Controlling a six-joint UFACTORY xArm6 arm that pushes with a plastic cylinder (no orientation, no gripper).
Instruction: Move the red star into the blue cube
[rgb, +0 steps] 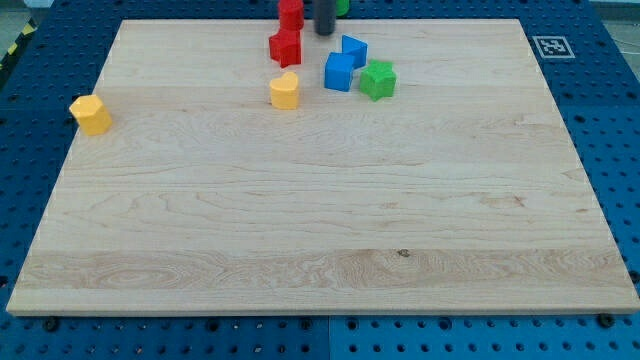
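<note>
The red star (285, 47) lies near the view's top, left of centre. The blue cube (339, 72) sits just to its lower right, a small gap apart. My tip (324, 34) stands at the view's top, to the right of the red star and just above the blue cube, touching neither as far as I can see. A second blue block (354, 50) sits against the cube's upper right. A second red block (291, 13) lies above the star, partly cut off by the view's top edge.
A green star-like block (378, 80) sits right of the blue cube. A yellow block (285, 91) lies below the red star. Another yellow block (91, 115) lies near the board's left edge. A green block (343, 5) shows at the top edge.
</note>
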